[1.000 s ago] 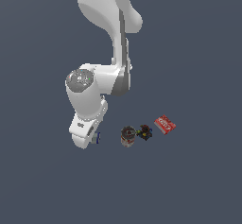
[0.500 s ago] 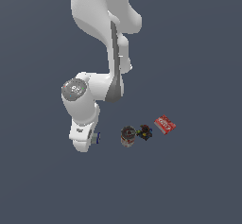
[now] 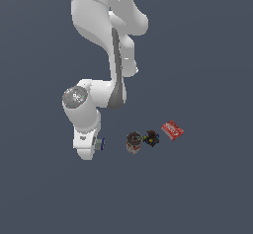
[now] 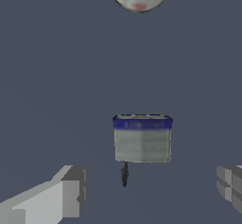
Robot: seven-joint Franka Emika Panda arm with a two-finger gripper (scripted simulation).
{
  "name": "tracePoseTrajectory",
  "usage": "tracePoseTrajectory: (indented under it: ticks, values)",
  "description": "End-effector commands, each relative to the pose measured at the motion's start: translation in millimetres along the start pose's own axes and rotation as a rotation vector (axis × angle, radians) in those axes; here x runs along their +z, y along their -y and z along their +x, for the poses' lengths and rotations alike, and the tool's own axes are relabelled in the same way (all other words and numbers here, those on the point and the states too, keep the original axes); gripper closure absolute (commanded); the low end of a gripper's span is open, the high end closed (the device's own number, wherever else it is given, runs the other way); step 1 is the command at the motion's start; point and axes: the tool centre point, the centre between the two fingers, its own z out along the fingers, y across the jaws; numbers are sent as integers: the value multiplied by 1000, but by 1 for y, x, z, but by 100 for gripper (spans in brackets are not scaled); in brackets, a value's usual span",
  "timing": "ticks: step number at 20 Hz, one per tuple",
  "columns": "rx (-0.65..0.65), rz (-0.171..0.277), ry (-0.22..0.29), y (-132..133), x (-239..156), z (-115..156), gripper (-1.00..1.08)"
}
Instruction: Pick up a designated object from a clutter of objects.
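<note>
Here, at the exterior view's left, my arm (image 3: 94, 104) bends low over the grey floor (image 3: 207, 188), and my claw (image 4: 146, 192) hangs with its two fingers (image 4: 66, 192) spread wide, nothing between them. The tiny grey-white box with the dark blue band (image 4: 142, 138) lies in the wrist view just beyond the gap between my fingertips, apart from both of them; in the exterior view only its blue end and part of its grey body peek out beside my hand, so I cannot tell much of it there. Next to the right sits the round dark can (image 3: 133, 141), well clear of my hand. A black multicoloured lump (image 3: 150, 139) lies just beside the can, and whether they touch I cannot tell. Farthest right lies the flat red packet (image 3: 172, 130), near the lump but apart from it.
</note>
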Motion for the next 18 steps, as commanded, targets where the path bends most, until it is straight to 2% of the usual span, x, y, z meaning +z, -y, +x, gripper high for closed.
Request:
tracePoseTrajectory:
  ticks: [1, 7, 18]
  values:
    - [-10, -1, -1, 0, 1, -1, -92]
    - [-7, 0, -1, 0, 7, -1, -92]
    - [-11, -1, -1, 0, 51, 0, -92]
